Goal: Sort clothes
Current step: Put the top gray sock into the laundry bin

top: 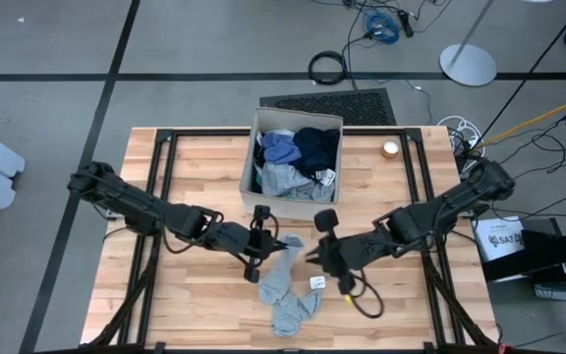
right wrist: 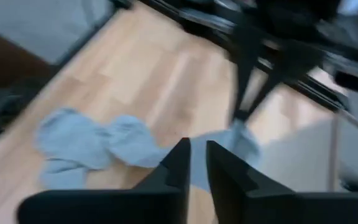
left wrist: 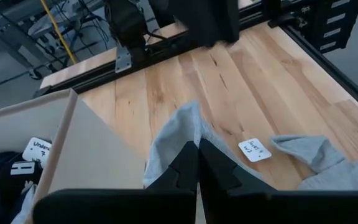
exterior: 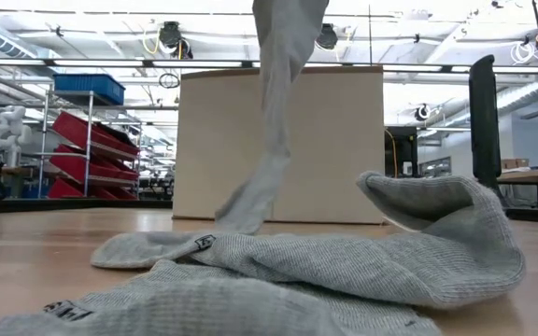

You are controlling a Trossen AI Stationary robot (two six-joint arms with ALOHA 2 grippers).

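Observation:
Grey socks with a small white tag (top: 315, 282) beside them lie on the wooden table near its middle. Another grey sock, held up, rises out of the top of the low view. My left gripper (top: 266, 252), coming from the table's left, is shut on that raised sock. From the right, my right gripper (top: 314, 258) hovers above the socks; its fingers (right wrist: 179, 163) stand a narrow gap apart with nothing between them. More clothes, navy, blue and grey, fill the beige box (top: 247, 162) at the far middle. My left gripper pinches the grey sock's raised end (left wrist: 178, 132) between its two shut fingers; one layer or several, I cannot tell. The fingers come from the table's left, slanting down. The held sock hangs below them, and the other socks lie bunched on the table.
The beige box's wall (left wrist: 86, 155) stands close beside my left gripper. A small round roll (top: 391, 148) sits at the far right of the table. Bare wood lies to the near left and near right of the socks.

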